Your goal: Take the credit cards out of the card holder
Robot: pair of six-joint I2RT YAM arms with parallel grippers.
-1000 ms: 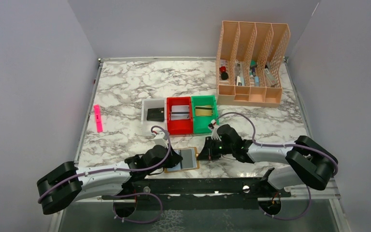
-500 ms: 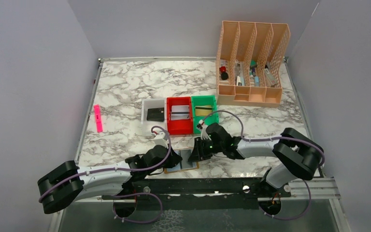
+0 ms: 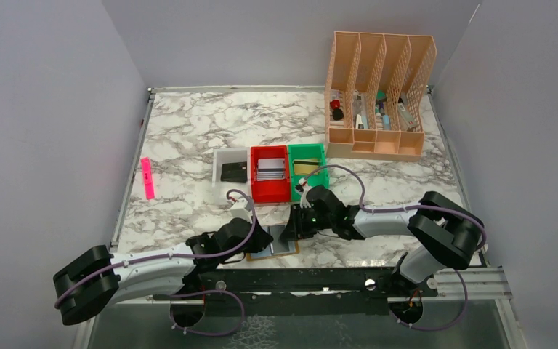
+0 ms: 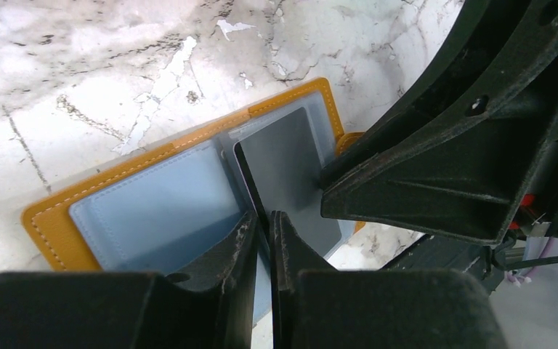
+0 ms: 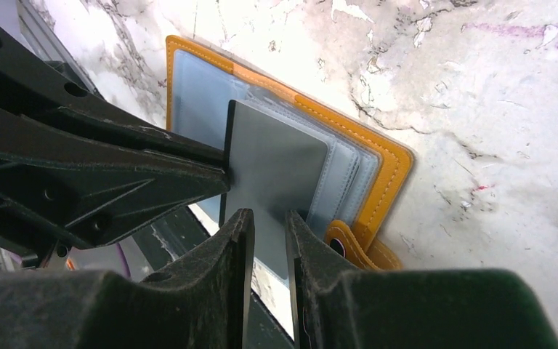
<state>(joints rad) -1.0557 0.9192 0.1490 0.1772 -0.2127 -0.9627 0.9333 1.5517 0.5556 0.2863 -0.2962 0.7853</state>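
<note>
The card holder (image 4: 152, 211) lies open and flat on the marble surface (image 4: 80, 73), just beneath and ahead of the left claw (image 4: 263, 218). Its long axis runs crosswise from that claw toward the right claw (image 5: 267, 215). A grey card (image 5: 276, 167) stands tilted up out of the sleeve at the holder's tab end, the end nearer the right claw. From the left claw the card is edge-on, its thin edge running straight into the narrow slit between the fingers, which look pinched on it. From the right claw the card is broadside and just ahead, its lower part showing in the gap between fingers that stand partly apart; whether they touch it I cannot tell. Both claws meet at the card. The pull, I judge, should follow the card's own plane, up and away from the sleeve, or the holder may lift with it
</note>
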